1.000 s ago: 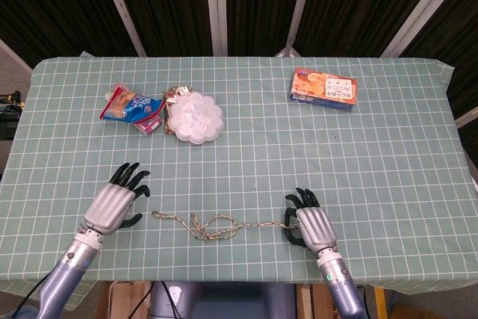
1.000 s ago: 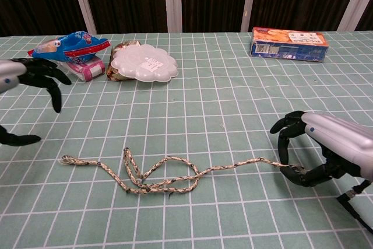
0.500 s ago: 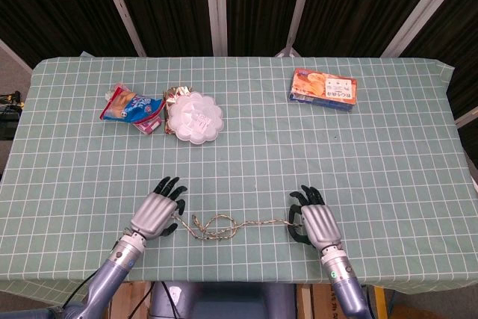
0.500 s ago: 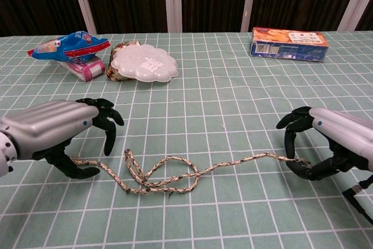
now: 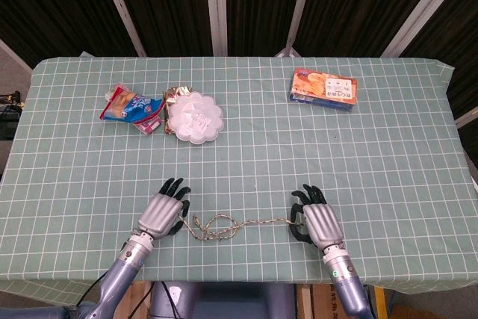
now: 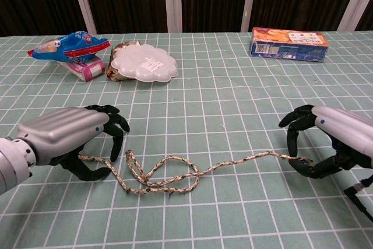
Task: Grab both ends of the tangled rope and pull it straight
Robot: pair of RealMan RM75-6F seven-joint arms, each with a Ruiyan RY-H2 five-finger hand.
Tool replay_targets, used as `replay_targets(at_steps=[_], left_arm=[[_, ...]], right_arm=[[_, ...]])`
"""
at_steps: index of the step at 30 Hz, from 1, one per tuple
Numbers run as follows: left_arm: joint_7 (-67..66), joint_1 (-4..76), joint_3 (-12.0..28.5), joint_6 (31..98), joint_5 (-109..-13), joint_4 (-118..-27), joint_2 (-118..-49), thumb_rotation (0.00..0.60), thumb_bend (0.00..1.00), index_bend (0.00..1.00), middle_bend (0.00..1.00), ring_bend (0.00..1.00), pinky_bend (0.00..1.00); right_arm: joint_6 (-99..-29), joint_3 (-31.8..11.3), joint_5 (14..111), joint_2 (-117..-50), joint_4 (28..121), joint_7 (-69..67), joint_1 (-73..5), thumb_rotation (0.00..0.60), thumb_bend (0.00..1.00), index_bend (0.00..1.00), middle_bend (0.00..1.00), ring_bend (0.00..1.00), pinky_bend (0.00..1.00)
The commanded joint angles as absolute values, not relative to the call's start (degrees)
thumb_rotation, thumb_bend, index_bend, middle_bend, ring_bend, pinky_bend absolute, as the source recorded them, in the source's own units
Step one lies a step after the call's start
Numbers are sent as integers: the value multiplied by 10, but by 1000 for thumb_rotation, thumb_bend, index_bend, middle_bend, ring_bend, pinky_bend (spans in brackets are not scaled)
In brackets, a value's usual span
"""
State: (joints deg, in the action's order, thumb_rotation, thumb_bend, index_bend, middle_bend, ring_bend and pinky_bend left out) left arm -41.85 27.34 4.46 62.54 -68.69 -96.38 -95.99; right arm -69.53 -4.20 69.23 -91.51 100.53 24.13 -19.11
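Note:
The tangled rope (image 5: 218, 225) (image 6: 166, 178) lies along the near edge of the table, with a loose knot left of centre. My left hand (image 5: 160, 213) (image 6: 67, 135) arches over the rope's left end. Its fingers (image 6: 113, 138) curl down on one side and its thumb lies on the other, a gap showing between them. The very tip of the rope is hidden under the palm. My right hand (image 5: 319, 220) (image 6: 329, 138) holds the rope's right end between fingers and thumb. There the strand rises slightly off the cloth.
A green checked cloth (image 5: 373, 155) covers the table. At the back left are a blue snack bag (image 5: 128, 106) (image 6: 67, 45), a white scalloped lid (image 5: 194, 117) (image 6: 144, 62) and a foil wrapper. An orange box (image 5: 323, 89) (image 6: 288, 43) stands back right.
My left hand has come in from the left and settled over the rope's left end, its fingers curling down. My right hand has drawn the right end slightly to the right.

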Motion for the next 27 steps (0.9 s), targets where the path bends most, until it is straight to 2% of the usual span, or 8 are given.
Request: replay_targets(at_steps=[1,27], left_arm=[[-419,276,43,626,-683,-961,-963,600,429,554,176,0,0],[-424,289,32,646,-659,-948,-969,600,528,615,188,0,0]], right_arm=[[-696,-42,692,-915,1004,241,-191,600,442,625,228,0,0],[-701,-42,692,-910,1004,237,-194,600,446,625,228,0,0]])
